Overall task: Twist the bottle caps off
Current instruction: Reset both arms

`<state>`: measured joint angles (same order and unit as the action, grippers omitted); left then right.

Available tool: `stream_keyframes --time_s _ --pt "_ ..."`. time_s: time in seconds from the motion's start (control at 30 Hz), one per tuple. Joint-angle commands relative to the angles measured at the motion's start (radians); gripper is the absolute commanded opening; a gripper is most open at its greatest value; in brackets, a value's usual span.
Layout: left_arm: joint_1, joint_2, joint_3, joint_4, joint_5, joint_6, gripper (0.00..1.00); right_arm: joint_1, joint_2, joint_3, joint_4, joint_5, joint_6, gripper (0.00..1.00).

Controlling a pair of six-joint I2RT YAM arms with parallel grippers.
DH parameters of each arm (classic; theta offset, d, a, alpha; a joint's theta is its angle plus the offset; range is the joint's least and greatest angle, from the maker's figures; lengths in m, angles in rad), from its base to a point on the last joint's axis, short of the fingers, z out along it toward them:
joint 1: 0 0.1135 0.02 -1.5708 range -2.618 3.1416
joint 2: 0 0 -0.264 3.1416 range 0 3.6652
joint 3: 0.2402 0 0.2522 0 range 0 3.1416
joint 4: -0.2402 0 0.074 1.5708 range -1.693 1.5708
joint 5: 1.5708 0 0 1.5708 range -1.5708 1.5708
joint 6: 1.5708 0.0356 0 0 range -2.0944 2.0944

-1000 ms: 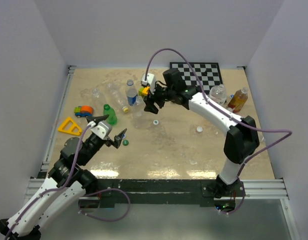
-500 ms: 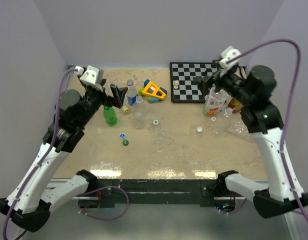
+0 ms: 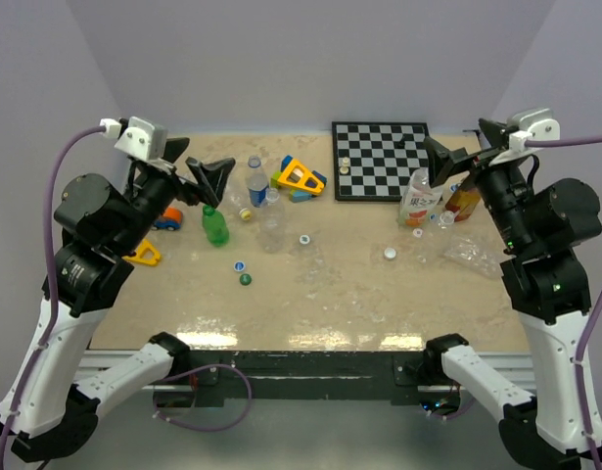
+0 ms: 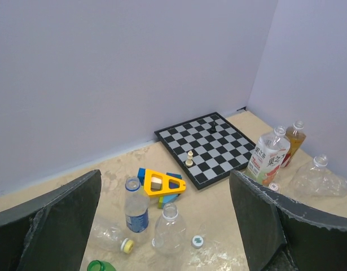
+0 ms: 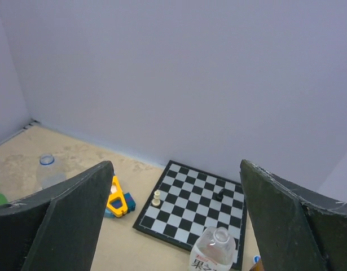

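Observation:
Both grippers hang high above the table, holding nothing. My left gripper [image 3: 198, 181] is open above the green bottle [image 3: 214, 227], whose mouth [image 4: 100, 266] is bare. Loose bottle caps lie on the table: blue [image 3: 239, 265], green [image 3: 246, 279], white [image 3: 305, 239] and white [image 3: 390, 254]. A yellow cap [image 4: 127, 245] sits on a clear bottle lying flat. The blue-labelled bottle [image 4: 136, 206] and a clear bottle [image 4: 169, 228] stand uncapped. My right gripper [image 3: 462, 152] is open above the labelled bottle [image 5: 215, 248], whose mouth is bare.
A chessboard [image 3: 384, 160] with two pieces lies at the back right. An amber bottle [image 3: 464, 201] and a crushed clear bottle [image 3: 472, 250] sit at the right. Yellow toy blocks [image 3: 301, 177] lie back centre, a toy car [image 3: 166, 217] and yellow triangle [image 3: 144, 255] at the left.
Both arms have lifted, and the right one has drawn back from the table's middle to its own side. The right gripper has opened wide. The labelled bottle now stands at the right.

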<state>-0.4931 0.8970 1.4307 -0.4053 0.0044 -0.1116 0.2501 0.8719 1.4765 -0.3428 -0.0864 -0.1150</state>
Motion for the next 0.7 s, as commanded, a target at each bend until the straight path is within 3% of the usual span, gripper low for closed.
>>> stream_keyframes --time_s 0.0,0.67 --pt "0.004 -0.021 0.033 -0.044 0.011 0.012 1.00 -0.006 -0.027 -0.015 0.022 0.105 0.093 0.98" --pt "0.004 -0.070 -0.021 -0.078 0.032 0.007 1.00 -0.031 -0.090 -0.081 0.007 0.159 0.109 0.98"
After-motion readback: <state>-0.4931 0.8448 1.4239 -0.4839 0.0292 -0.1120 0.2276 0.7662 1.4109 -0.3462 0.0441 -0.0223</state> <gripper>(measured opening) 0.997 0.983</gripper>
